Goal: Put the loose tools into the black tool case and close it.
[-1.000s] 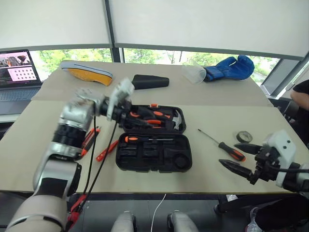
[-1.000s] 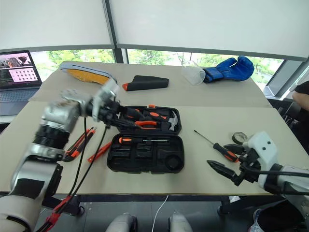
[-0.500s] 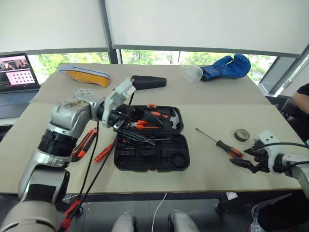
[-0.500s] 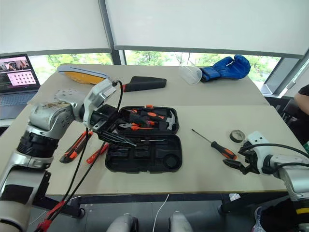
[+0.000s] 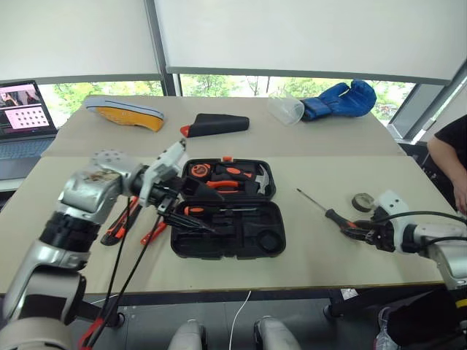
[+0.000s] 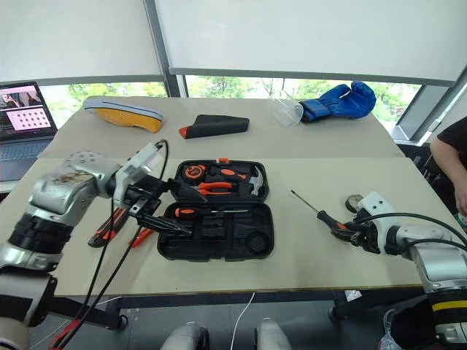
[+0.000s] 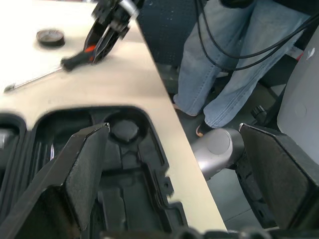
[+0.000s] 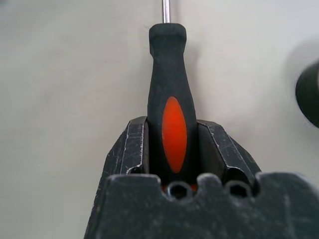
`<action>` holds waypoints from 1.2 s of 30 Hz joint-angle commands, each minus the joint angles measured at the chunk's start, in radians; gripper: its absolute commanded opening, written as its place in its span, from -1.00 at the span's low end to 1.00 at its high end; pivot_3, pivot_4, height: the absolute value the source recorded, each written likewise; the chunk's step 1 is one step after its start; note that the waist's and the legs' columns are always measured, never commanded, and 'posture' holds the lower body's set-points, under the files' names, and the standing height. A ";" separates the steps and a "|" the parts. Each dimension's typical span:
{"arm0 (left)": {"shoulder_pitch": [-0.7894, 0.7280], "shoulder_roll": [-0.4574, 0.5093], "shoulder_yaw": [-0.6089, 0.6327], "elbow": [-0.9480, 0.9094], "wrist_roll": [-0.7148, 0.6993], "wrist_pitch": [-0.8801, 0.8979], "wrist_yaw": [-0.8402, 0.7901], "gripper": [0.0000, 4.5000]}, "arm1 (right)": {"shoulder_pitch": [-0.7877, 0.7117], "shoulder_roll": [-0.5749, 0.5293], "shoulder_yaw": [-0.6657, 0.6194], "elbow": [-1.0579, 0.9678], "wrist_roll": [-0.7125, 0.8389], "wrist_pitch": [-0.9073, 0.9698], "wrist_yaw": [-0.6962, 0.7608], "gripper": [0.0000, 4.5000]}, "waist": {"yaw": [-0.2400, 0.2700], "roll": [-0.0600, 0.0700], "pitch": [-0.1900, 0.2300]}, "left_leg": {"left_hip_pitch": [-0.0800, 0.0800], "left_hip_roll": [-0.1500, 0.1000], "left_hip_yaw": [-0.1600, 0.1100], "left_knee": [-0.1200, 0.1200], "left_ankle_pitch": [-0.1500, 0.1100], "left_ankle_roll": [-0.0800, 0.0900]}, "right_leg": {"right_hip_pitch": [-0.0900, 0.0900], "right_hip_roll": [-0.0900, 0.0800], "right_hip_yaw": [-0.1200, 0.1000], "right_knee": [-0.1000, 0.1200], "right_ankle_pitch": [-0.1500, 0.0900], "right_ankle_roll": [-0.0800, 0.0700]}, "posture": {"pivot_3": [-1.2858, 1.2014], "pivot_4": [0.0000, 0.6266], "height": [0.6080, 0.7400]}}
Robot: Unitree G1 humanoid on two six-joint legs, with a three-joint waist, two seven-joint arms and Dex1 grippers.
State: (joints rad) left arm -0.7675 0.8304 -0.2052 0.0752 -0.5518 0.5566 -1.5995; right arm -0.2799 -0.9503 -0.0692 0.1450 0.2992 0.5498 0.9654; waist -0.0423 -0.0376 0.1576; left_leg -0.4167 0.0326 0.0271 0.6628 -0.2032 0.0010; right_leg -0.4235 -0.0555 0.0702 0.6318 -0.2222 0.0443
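Two stray tools point(image 5: 135, 222) lie beside the open case point(image 5: 226, 233).

My left gripper point(image 5: 191, 213) hangs with its two black fingers spread wide over the near-left part of the open rounded black plastic tool case point(image 5: 241, 237), whose far half holds orange-handled pliers point(image 5: 219, 184), a hammer point(image 5: 264, 179) and a round tape measure point(image 5: 196, 170), while a black-orange utility knife point(image 5: 117, 226) and a slim orange stick tool point(image 5: 154, 233) lie on the beige table point(image 5: 306, 248) just left of the case. Over on my right, my right gripper point(image 5: 357, 233) has its fingers around the orange-black handle of a long-shafted screwdriver point(image 5: 330, 213) lying on the table, with a small dark tape roll point(image 5: 363, 202) just beyond it. Farther back sit a black wedge-shaped pouch with a red tip point(image 5: 215, 125), a blue boxing glove point(image 5: 341, 99), a clear plastic cup point(image 5: 285, 109) on its side, an orange-soled shoe point(image 5: 125, 111) and an open laptop point(image 5: 23, 109).
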 commanded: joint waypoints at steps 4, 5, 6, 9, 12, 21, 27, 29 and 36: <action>0.102 0.076 0.162 -0.089 -0.038 0.062 0.090 1.00 | -0.332 0.003 0.064 -0.194 0.061 -0.036 0.175 -0.54 | -0.010 0.006 0.004 | 0.001 0.001 0.001 0.000 0.000 0.000 | 0.000 0.001 0.001 0.001 0.001 0.000 | 0.03 -0.52 0.91; 0.120 0.082 0.175 -0.106 -0.043 0.071 0.097 1.00 | -0.363 0.024 0.099 -0.208 0.055 -0.042 0.192 -0.54 | -0.010 0.006 0.004 | 0.002 0.002 0.001 0.000 0.000 0.000 | 0.000 0.002 0.001 0.001 0.001 0.000 | 0.03 -0.52 0.91; 0.144 0.090 0.185 -0.129 -0.041 0.063 0.097 1.00 | -0.395 0.054 0.150 -0.220 0.032 -0.059 0.206 -0.54 | -0.007 0.006 0.004 | 0.002 0.003 0.001 0.000 0.000 0.000 | 0.000 0.003 0.001 0.001 0.000 -0.001 | 0.03 -0.52 0.91; 0.202 0.102 0.188 -0.173 0.000 -0.030 0.088 1.00 | -0.473 0.152 0.291 -0.204 -0.072 -0.146 0.211 -0.54 | -0.001 0.005 0.004 | 0.002 0.006 0.000 -0.001 0.000 0.000 | 0.000 0.005 -0.001 0.000 -0.001 -0.003 | 0.03 -0.52 0.91; 0.223 0.104 0.193 -0.188 0.004 -0.045 0.094 1.00 | -0.514 0.219 0.371 -0.136 -0.165 -0.201 0.183 -0.54 | 0.018 0.004 0.005 | -0.001 0.003 0.000 -0.001 0.000 0.000 | -0.003 0.003 -0.001 0.000 0.000 -0.003 | 0.03 -0.52 0.91; 0.284 0.129 0.250 -0.214 0.007 -0.077 0.128 1.00 | -0.482 0.266 0.486 -0.077 -0.295 -0.237 0.197 -0.54 | 0.030 0.004 0.005 | -0.013 -0.001 0.001 0.002 0.000 0.000 | -0.013 -0.001 -0.001 0.001 0.004 -0.007 | 0.03 -0.52 0.91; 0.224 0.110 0.237 -0.172 0.018 -0.078 0.149 1.00 | -0.450 0.279 0.486 -0.089 -0.310 -0.188 0.186 -0.54 | 0.027 0.004 0.005 | -0.013 0.001 0.001 0.003 0.000 0.000 | -0.013 0.000 -0.001 0.003 0.004 -0.007 | 0.03 -0.52 0.91; 0.217 0.112 0.230 -0.165 0.027 -0.092 0.141 1.00 | -0.443 0.275 0.483 -0.086 -0.313 -0.193 0.187 -0.54 | 0.027 0.004 0.005 | -0.012 0.001 0.001 0.004 0.000 0.000 | -0.013 0.000 -0.001 0.006 0.004 -0.008 | 0.03 -0.52 0.91; 0.176 0.107 0.208 -0.113 0.055 -0.127 0.119 1.00 | -0.410 0.248 0.459 -0.106 -0.305 -0.220 0.215 -0.10 | 0.029 0.004 0.005 | -0.010 0.000 0.001 0.004 0.000 0.000 | -0.013 0.000 -0.001 0.010 0.003 -0.009 | 0.03 -0.52 0.91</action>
State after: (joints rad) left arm -0.5542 0.9379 -0.0027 -0.0384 -0.5055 0.4536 -1.4741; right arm -0.6993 -0.6860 0.4018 0.0622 -0.0110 0.3536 1.1539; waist -0.0133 -0.0335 0.1630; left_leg -0.4270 0.0329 0.0285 0.6674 -0.2030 0.0005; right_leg -0.4366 -0.0553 0.0695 0.6416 -0.2202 0.0370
